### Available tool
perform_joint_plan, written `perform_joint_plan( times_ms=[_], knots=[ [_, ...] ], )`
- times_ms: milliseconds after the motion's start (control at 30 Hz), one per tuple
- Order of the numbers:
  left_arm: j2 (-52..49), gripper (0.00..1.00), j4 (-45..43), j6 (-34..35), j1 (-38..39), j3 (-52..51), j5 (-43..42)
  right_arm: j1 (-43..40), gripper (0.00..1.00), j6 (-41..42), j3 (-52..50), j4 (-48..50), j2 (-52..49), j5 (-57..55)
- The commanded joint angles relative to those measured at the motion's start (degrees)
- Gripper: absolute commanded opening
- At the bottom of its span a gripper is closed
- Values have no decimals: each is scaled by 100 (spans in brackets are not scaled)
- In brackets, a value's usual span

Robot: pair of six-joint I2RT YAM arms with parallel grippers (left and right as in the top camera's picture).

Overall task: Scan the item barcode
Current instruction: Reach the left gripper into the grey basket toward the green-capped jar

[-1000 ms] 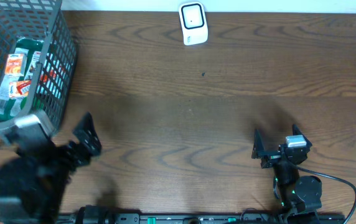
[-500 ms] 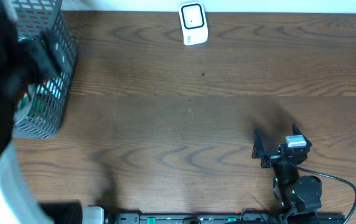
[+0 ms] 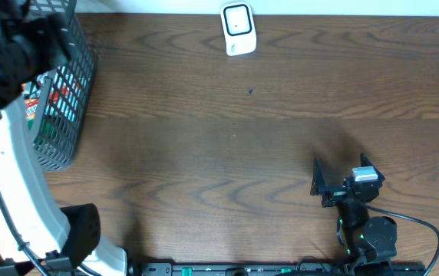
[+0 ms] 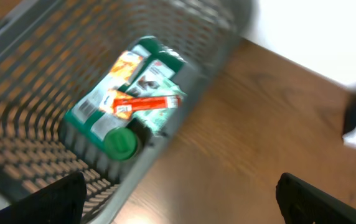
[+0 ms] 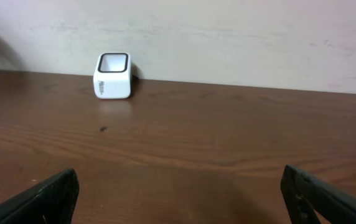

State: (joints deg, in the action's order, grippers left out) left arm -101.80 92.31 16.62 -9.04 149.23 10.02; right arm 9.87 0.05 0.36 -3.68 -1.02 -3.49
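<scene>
A grey plastic mesh basket (image 3: 70,84) with a grid of small square holes stands at the upper left of the overhead view, on a dark brown wood-grain table (image 3: 227,138). The left gripper (image 4: 181,180) hangs above the basket, its two dark fingers (image 4: 47,199) spread wide at the lower corners of the left wrist view and holding nothing. Inside the basket, against its bottom wall, lie several things: a green glossy package, a round green-topped item, a red tube and orange-and-white packets. The view is blurred, so no barcode can be made out.

A white rounded box scanner with a dark square window (image 3: 238,29) sits at the top centre of the overhead frame, well apart from the basket. At the lower right, the right gripper (image 3: 316,178) rests low over bare wood, jaws wide and empty, facing the scanner.
</scene>
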Motion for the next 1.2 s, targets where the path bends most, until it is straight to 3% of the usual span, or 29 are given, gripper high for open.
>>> perform_joint_plan(
  times_ms=[0, 167, 333, 700, 933, 1167],
  knots=[
    [-59, 98, 446, 1176, -586, -70, 164, -24, 99, 98, -4, -24, 20, -55],
    [-138, 98, 446, 1700, -1578, -389, 160, -24, 99, 98, -4, -24, 22, -52],
    [-146, 98, 444, 1803, -2151, -1036, 155, -24, 99, 98, -4, -24, 22, -52],
    [-173, 98, -378, 1488, -2234, -2424, 129, -24, 99, 98, -4, -22, 20, -55],
    [-195, 98, -933, 800, -2234, -2979, -435, -24, 99, 98, -4, -24, 22, -55],
    [-195, 98, -1209, 807, -2216, -3294, -448, -24, 99, 98, -4, -24, 22, -55]
  ],
)
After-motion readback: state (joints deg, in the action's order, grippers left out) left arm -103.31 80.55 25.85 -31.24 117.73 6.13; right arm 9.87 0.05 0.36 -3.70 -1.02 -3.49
